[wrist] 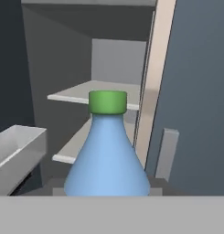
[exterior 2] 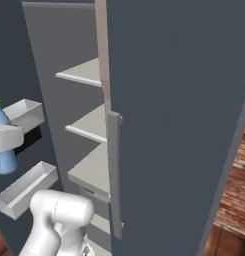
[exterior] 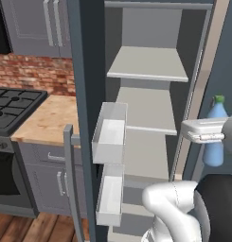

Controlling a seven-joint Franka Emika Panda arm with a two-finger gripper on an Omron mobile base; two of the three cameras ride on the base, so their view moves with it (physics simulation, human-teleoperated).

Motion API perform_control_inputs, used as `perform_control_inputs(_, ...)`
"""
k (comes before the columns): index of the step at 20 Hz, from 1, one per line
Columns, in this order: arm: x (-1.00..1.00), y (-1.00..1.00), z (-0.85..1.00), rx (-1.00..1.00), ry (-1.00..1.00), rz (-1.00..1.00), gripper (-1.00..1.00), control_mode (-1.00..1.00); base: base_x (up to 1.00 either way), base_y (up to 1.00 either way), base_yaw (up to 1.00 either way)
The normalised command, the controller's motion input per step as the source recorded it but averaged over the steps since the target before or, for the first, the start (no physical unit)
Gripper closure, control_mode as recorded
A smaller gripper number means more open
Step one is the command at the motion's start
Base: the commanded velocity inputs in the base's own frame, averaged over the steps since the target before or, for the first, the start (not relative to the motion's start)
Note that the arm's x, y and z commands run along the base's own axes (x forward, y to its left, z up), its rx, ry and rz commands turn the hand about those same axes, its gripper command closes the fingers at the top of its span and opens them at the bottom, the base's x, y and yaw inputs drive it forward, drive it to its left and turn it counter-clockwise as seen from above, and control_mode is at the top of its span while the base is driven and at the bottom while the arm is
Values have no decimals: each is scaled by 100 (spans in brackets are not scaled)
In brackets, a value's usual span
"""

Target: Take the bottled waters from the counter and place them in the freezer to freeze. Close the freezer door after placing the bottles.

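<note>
Left base view, left to right: a black gas stove (exterior: 13,111) is being shown at the far left, with a brick wall (exterior: 32,73) behind it and grey wall cabinets (exterior: 39,26) above. The bench (exterior: 53,118), tan wood grain, is lying just beside the stove. The freezer door (exterior: 86,94) is standing open, edge-on between bench and freezer, and two white bins (exterior: 110,132) are being carried on its inner face. The freezer (exterior: 150,108) is being seen with pale grey shelves (exterior: 148,64), bare in what is visible.

The hand (exterior: 205,131) is being held at the right, outside the freezer's front edge, closed on the blue-tinted bottle (exterior: 215,137). The bottle is being kept upright, off the bench and not yet on a shelf.

Hand view: the bottle is being shown with a conical blue body and a green cap (wrist: 108,101), with the shelves behind it.
</note>
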Motion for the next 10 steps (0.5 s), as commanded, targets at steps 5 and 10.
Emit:
perform_control_inputs(5, 24, 0, 51, 0, -13, -18, 100, -100, 0, 0, 0)
perform_control_inputs(10, 0, 10, 18, 0, -13, 1, 100, -100, 0, 0, 0)
